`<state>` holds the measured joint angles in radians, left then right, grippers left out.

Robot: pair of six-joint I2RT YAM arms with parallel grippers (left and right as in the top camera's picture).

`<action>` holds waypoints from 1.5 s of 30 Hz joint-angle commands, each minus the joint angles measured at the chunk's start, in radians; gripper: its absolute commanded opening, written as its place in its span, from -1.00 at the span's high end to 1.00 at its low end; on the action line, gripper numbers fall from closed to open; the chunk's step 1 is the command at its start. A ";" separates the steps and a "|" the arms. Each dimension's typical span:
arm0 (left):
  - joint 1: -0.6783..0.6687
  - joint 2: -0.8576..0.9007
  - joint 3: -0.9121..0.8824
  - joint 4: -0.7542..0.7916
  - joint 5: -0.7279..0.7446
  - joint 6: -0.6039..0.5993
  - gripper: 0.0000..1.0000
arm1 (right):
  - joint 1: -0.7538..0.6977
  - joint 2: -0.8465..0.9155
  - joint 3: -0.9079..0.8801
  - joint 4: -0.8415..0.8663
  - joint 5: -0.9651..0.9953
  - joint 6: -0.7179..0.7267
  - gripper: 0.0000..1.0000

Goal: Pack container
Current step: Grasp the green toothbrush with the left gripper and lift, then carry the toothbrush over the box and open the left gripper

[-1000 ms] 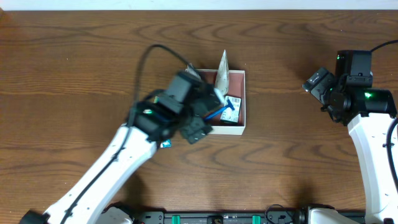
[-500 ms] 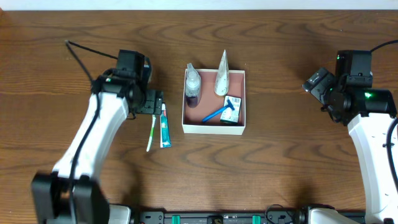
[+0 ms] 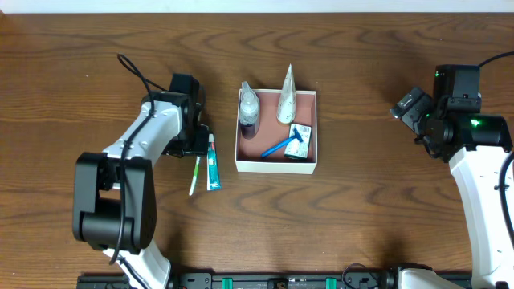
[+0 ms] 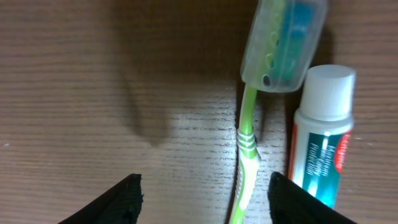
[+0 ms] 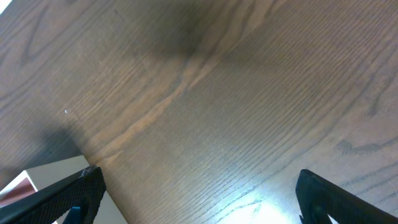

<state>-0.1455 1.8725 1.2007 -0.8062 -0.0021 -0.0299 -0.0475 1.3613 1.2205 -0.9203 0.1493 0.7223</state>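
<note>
Squarely at mid-surface sits the container (image 3: 273, 167), a shallow white cardboard box with a pinkish-brown floor. It holds a small bottle (image 3: 250, 112), a white pointed tube (image 3: 286, 96), a blue razor (image 3: 283, 146) and a green-and-white packet (image 3: 301, 143). Just left of it on the wooden surface (image 3: 361, 209) a green toothbrush (image 4: 247, 137) with a capped head and a toothpaste tube (image 4: 323, 149) lie side by side. The left hand (image 4: 202, 196) hovers low over the toothbrush, its fingers spread wide either side of the handle and gripping nothing. The right hand (image 5: 199, 186), well off to the right, is likewise spread and empty. A second ago the left arm covered the box's left half. Half a second ago it was already at the toothbrush, and its elbow has folded in since. The right arm has not moved.
</note>
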 commanded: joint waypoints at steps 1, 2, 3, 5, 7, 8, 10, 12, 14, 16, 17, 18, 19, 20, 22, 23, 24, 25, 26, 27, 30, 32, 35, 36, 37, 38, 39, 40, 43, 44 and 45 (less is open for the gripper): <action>0.005 0.029 -0.008 -0.008 -0.014 -0.009 -0.28 | -0.005 0.003 0.008 -0.001 0.004 -0.013 -0.99; 0.005 0.034 -0.008 -0.008 -0.013 -0.009 -0.28 | -0.005 0.003 0.008 -0.001 0.004 -0.013 -0.99; 0.005 0.037 -0.008 -0.008 -0.013 -0.009 -0.28 | -0.005 0.003 0.008 -0.001 0.004 -0.013 -0.99; 0.005 0.042 -0.008 -0.007 -0.009 -0.009 -0.27 | -0.005 0.003 0.008 -0.001 0.004 -0.013 -0.99; 0.005 0.045 -0.008 0.000 0.003 -0.009 -0.27 | -0.005 0.003 0.008 -0.001 0.004 -0.013 -0.98; 0.005 0.045 -0.008 0.004 0.018 -0.009 -0.27 | -0.005 0.003 0.008 -0.001 0.004 -0.013 -0.99; 0.005 0.047 -0.008 0.011 0.032 -0.008 -0.26 | -0.005 0.003 0.008 -0.001 0.004 -0.013 -0.98; 0.005 0.049 -0.009 0.015 0.038 -0.008 -0.18 | -0.005 0.003 0.008 -0.001 0.004 -0.013 -0.98; 0.005 0.053 -0.010 0.022 0.039 -0.008 -0.07 | -0.005 0.003 0.008 -0.001 0.004 -0.013 -0.98; 0.005 0.059 -0.019 0.038 0.039 -0.008 -0.06 | -0.005 0.003 0.008 -0.001 0.004 -0.013 -0.98; 0.005 0.064 -0.024 0.043 0.039 -0.008 -0.06 | -0.005 0.003 0.008 -0.001 0.004 -0.013 -0.99; 0.005 0.071 -0.029 0.050 0.040 -0.009 -0.06 | -0.005 0.003 0.008 -0.001 0.004 -0.013 -0.98; 0.004 0.076 -0.031 0.053 0.039 -0.008 -0.04 | -0.005 0.003 0.008 -0.001 0.004 -0.013 -0.98; 0.004 0.076 -0.032 0.053 0.039 -0.004 -0.01 | -0.005 0.003 0.008 -0.001 0.004 -0.013 -0.99; 0.004 0.076 -0.032 0.054 0.039 -0.005 0.06 | -0.005 0.003 0.008 -0.001 0.004 -0.013 -0.99; 0.004 0.076 -0.032 0.056 0.039 -0.005 0.08 | -0.005 0.003 0.008 -0.001 0.004 -0.013 -0.98; 0.004 0.076 -0.032 0.056 0.039 -0.005 0.11 | -0.005 0.003 0.008 -0.001 0.004 -0.013 -0.99; 0.004 0.076 -0.032 0.056 0.039 -0.005 0.14 | -0.005 0.003 0.008 -0.001 0.004 -0.013 -0.99; 0.004 0.076 -0.032 0.056 0.039 -0.005 0.19 | -0.005 0.003 0.008 -0.001 0.004 -0.013 -0.99; 0.004 0.076 -0.032 0.055 0.039 -0.004 0.31 | -0.005 0.003 0.008 -0.001 0.004 -0.013 -0.99; 0.004 0.075 -0.032 0.039 0.039 -0.005 0.73 | -0.005 0.003 0.008 -0.001 0.004 -0.013 -0.99; 0.004 0.071 -0.030 0.021 0.039 -0.005 0.88 | -0.005 0.003 0.008 -0.001 0.004 -0.013 -0.99; 0.004 0.053 -0.026 -0.010 0.029 0.003 0.88 | -0.005 0.003 0.008 -0.001 0.004 -0.013 -0.98; 0.004 0.043 -0.024 -0.023 0.010 0.002 0.88 | -0.005 0.003 0.008 -0.001 0.004 -0.013 -0.99; 0.004 0.032 -0.019 -0.038 0.000 0.002 0.88 | -0.005 0.003 0.008 -0.001 0.004 -0.013 -0.98; 0.004 0.019 -0.011 -0.055 -0.002 0.002 0.88 | -0.005 0.003 0.008 -0.001 0.004 -0.013 -0.99; 0.004 0.003 0.001 -0.077 -0.002 0.002 0.88 | -0.005 0.003 0.008 -0.001 0.004 -0.013 -0.99; 0.004 -0.014 0.013 -0.097 -0.002 0.002 0.88 | -0.005 0.003 0.008 -0.001 0.004 -0.013 -0.98; 0.004 -0.086 0.057 -0.154 -0.005 0.002 0.88 | -0.005 0.003 0.008 -0.001 0.004 -0.013 -0.98; 0.004 -0.128 0.081 -0.176 -0.010 0.002 0.88 | -0.005 0.003 0.008 -0.001 0.004 -0.013 -0.98; 0.004 -0.154 0.094 -0.185 -0.010 0.001 0.88 | -0.005 0.003 0.008 -0.001 0.004 -0.013 -0.98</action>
<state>-0.1455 1.8275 1.2137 -0.9737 0.0132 -0.0284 -0.0475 1.3613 1.2205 -0.9203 0.1493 0.7223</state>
